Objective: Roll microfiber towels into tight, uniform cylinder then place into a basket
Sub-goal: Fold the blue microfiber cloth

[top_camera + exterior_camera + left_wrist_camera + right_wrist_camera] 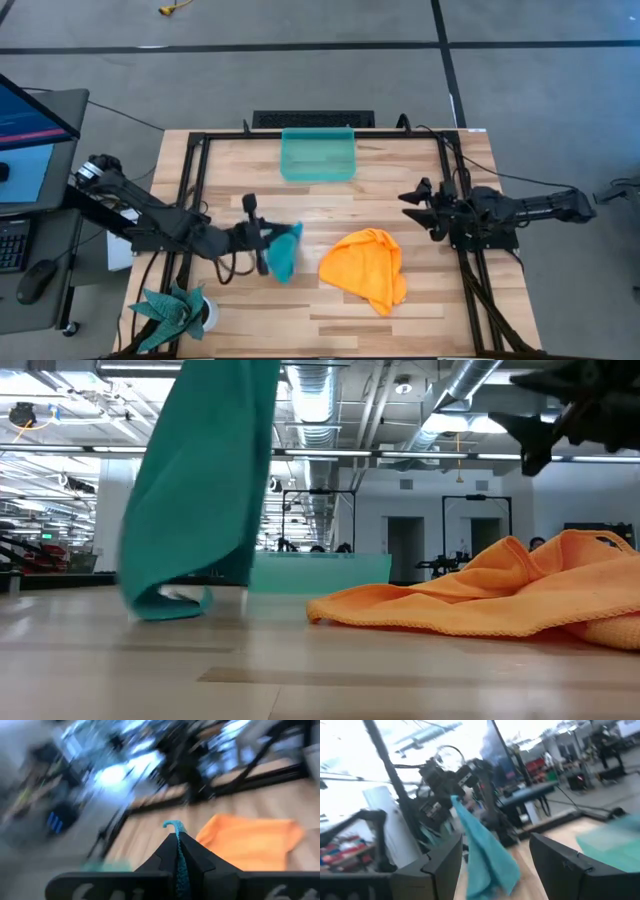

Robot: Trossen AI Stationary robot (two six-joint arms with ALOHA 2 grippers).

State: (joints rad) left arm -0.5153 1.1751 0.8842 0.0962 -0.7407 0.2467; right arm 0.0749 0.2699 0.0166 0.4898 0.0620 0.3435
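The counter (330, 320) is carrying every item, a light wood surface with a dark frame running along its left, right and far edges.

The orange towel (368, 265) is lying crumpled and unrolled on the counter, right of centre and toward the near side. In the low view it is spreading flat across the right half of the surface (500, 600).

The basket (318, 155) is standing at the far edge of the counter, centred, well apart from both towels. In the low view its translucent wall (320, 572) is showing behind the hanging cloth.

The teal towel (285, 252) is hanging left of centre, just beside the orange towel and not touching it. Its upper end is being pinched, and its lower end is resting on the counter in a small fold (175, 603).

The plant (175, 312) in a white pot is standing at the near left corner.

The left tool (268, 240) is clamping the teal towel between closed fingers (197, 862); a strip of cloth is protruding from the closed tip.

The right tool (418, 203) is hovering over the right side of the counter, fingers (562, 865) spread apart and gripping nothing.
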